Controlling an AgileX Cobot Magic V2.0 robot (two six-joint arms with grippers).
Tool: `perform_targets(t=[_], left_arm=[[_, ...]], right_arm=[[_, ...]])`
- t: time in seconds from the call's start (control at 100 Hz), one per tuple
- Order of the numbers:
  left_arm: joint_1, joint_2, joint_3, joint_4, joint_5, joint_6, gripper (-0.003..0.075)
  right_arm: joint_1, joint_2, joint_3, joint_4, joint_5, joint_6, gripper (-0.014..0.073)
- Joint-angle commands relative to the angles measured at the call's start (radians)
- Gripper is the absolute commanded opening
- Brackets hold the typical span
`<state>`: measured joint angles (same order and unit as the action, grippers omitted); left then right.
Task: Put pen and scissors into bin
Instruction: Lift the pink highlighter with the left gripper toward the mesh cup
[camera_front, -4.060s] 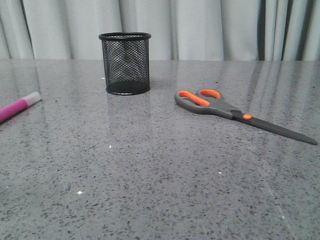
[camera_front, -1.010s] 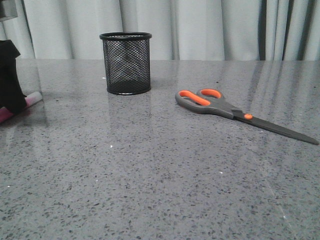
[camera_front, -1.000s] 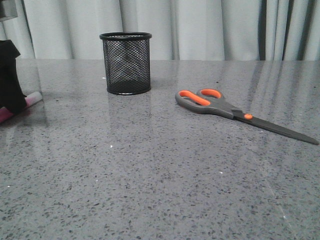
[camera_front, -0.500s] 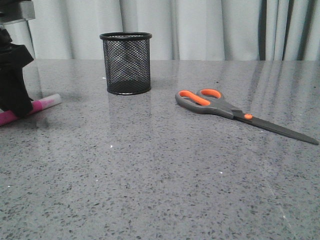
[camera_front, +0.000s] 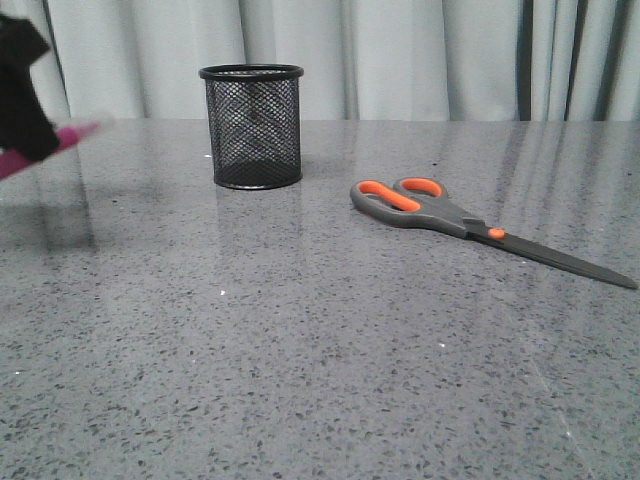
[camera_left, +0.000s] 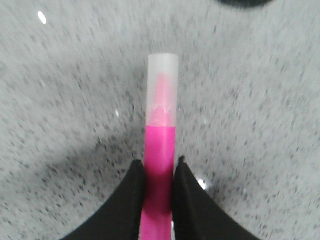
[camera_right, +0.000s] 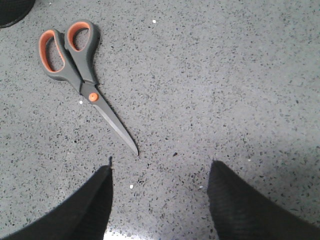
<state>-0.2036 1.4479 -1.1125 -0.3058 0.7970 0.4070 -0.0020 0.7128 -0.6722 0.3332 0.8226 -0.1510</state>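
My left gripper (camera_left: 159, 167) is shut on the pink pen (camera_left: 161, 150), whose translucent cap points away from the fingers. In the front view the left gripper (camera_front: 25, 140) holds the pen (camera_front: 70, 135) lifted above the table at the far left, blurred by motion. The black mesh bin (camera_front: 251, 126) stands upright at the back, right of the pen. The scissors (camera_front: 450, 215) lie flat on the table's right side, orange-lined loops toward the bin. In the right wrist view the scissors (camera_right: 80, 75) lie beyond my right gripper (camera_right: 160, 167), which hangs open over bare table.
The grey speckled tabletop (camera_front: 300, 350) stretches back to pale curtains (camera_front: 400, 60). A dark edge of the bin (camera_right: 12, 12) shows in a corner of the right wrist view.
The left gripper came in at the far left, closed on the pen and has now lifted it off the table. Bin and scissors have not moved.
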Motion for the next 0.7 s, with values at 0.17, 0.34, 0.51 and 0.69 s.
perform_targets(t=[0.17, 0.34, 0.51, 0.69], left_arm=[[-0.007, -0.076, -0.023, -0.381, -0.221, 0.231, -0.0022], [-0.007, -0.076, -0.023, -0.733, -0.282, 0.521, -0.0022], [-0.007, -0.069, -0.023, -1.052, -0.286, 0.834, -0.0022], [-0.031, -0.032, -0.023, -1.332, -0.286, 1.099, -0.0022]], right_arm=[[-0.001, 0.004, -0.033, 0.004, -0.05, -0.011, 0.0379], [-0.001, 0.004, -0.033, 0.004, -0.05, -0.011, 0.0379], [-0.001, 0.004, -0.033, 0.004, -0.05, -0.011, 0.0379], [-0.001, 0.004, -0.033, 0.004, -0.05, -0.011, 0.0379]])
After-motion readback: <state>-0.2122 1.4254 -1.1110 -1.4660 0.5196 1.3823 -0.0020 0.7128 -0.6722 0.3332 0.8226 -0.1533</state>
